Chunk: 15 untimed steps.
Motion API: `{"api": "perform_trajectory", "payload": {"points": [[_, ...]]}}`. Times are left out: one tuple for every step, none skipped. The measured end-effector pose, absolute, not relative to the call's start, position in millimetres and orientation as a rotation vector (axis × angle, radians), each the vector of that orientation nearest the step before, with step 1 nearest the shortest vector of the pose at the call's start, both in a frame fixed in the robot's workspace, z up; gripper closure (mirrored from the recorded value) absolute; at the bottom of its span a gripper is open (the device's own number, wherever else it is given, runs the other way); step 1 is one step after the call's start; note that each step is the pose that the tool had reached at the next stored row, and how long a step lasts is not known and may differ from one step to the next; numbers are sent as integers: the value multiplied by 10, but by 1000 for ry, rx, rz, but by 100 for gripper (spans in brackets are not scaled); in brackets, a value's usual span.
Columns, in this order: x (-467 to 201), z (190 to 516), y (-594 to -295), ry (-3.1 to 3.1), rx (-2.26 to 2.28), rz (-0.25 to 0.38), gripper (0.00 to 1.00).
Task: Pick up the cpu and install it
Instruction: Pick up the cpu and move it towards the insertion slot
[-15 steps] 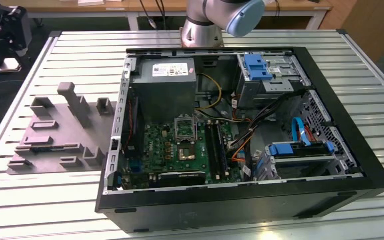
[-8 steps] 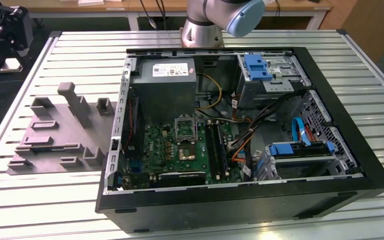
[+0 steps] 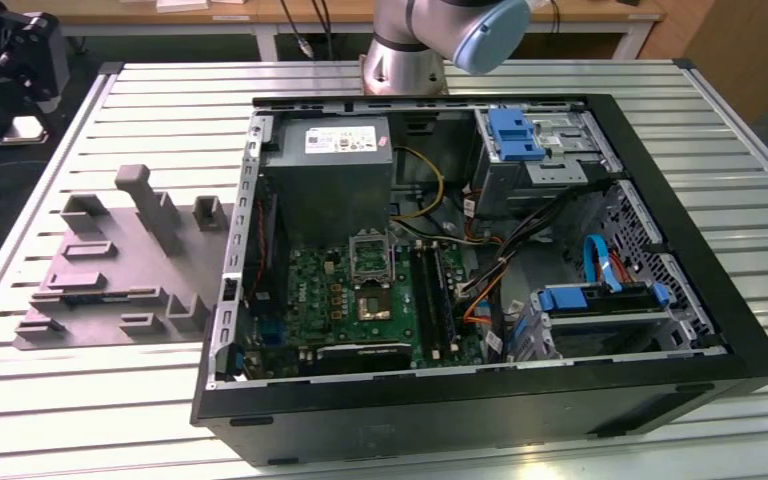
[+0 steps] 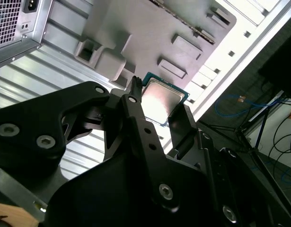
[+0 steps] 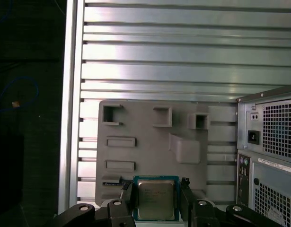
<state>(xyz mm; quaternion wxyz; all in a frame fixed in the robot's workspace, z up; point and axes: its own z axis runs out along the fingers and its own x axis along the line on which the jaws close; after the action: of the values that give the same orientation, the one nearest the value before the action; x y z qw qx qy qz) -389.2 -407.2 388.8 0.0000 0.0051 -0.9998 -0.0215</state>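
Gripper (image 5: 156, 190) clamped on the cpu (image 5: 155, 201), over the grey fixture tray (image 5: 150, 142) beside the PC case (image 5: 273, 142). Pick looks done. Install needs square alignment with the motherboard (image 3: 324, 290).

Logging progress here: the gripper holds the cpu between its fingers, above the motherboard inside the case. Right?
Not quite. The gripper does hold the cpu between its fingers, but above the grey fixture tray beside the case, as the first wrist view shows.
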Motion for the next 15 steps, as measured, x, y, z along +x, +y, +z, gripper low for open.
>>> {"api": "perform_trajectory", "payload": {"points": [[-3890,3888,-4072,-3141,16,-68,53],[-3888,3887,-4072,-3141,16,-68,53],[-3885,3888,-4072,-3141,16,-68,53],[-3883,3888,-4072,-3141,16,-68,53],[-3880,3888,-4072,-3141,16,-68,53],[-3878,3888,-4072,-3141,16,-68,53],[-3875,3888,-4072,-3141,16,-68,53],[-3873,3888,-4072,-3141,16,-68,53],[-3870,3888,-4072,-3141,16,-68,53],[-3867,3888,-4072,-3141,16,-68,53],[-3864,3888,-4072,-3141,16,-68,53],[-3862,3888,-4072,-3141,16,-68,53],[-3859,3888,-4072,-3141,16,-68,53],[-3857,3887,-4072,-3141,16,-68,53],[-3853,3888,-4072,-3141,16,-68,53]]}}
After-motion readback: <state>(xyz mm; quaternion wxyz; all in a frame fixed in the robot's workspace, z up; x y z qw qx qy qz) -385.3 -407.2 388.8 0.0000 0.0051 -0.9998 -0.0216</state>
